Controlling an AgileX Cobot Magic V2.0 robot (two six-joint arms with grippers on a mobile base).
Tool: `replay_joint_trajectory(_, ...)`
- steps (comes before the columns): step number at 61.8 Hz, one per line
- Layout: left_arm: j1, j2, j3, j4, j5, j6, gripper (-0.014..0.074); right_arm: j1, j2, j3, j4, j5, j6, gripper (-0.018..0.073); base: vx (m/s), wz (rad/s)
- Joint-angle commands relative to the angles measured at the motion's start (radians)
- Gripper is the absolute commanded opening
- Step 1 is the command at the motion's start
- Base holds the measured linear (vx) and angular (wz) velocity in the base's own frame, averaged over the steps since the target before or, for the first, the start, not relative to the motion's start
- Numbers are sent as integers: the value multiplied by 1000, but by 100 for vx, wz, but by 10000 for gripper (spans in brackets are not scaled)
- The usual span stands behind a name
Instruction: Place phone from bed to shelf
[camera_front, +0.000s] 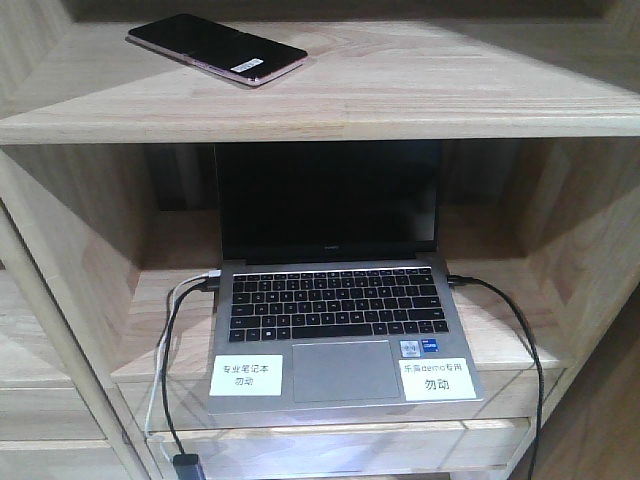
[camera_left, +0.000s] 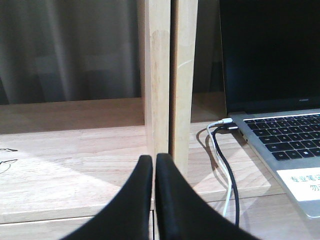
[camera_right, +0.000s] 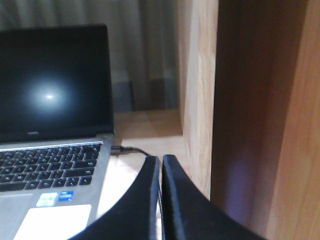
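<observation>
Phone (camera_front: 216, 48) sits near the shelf's (camera_front: 420, 95) left front edge, both my grippers (camera_left: 154, 165) (camera_right: 161, 165) pinched together empty; looks slick, thin, fragile, so I'd grip its long edges.

The laptop (camera_front: 340, 330) bears two white palm-rest labels: the left label (camera_front: 246, 376) reads "专业笔记本 勿动", the right label (camera_front: 437, 379) ends in "勿动". The phone's sticker (camera_front: 246, 67) is unreadable.

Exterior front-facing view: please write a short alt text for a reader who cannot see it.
A slim black phone lies flat on the upper board of a pale wooden shelf, near its left end. On the board below stands an open silver laptop with a dark screen, cables plugged in on both sides. No claw appears in this view.
</observation>
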Motion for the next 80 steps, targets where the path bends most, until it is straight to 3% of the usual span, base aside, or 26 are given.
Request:
replay_joint_trajectory(1,1,-5,2,-10,-71,-4,1,-6,-8,10,-13,-107,10,-4,0,0)
replay_joint_trajectory(80,1,-5,2,-10,-71,-4,1,-6,-8,9,-12,-105,10,-4,0,0)
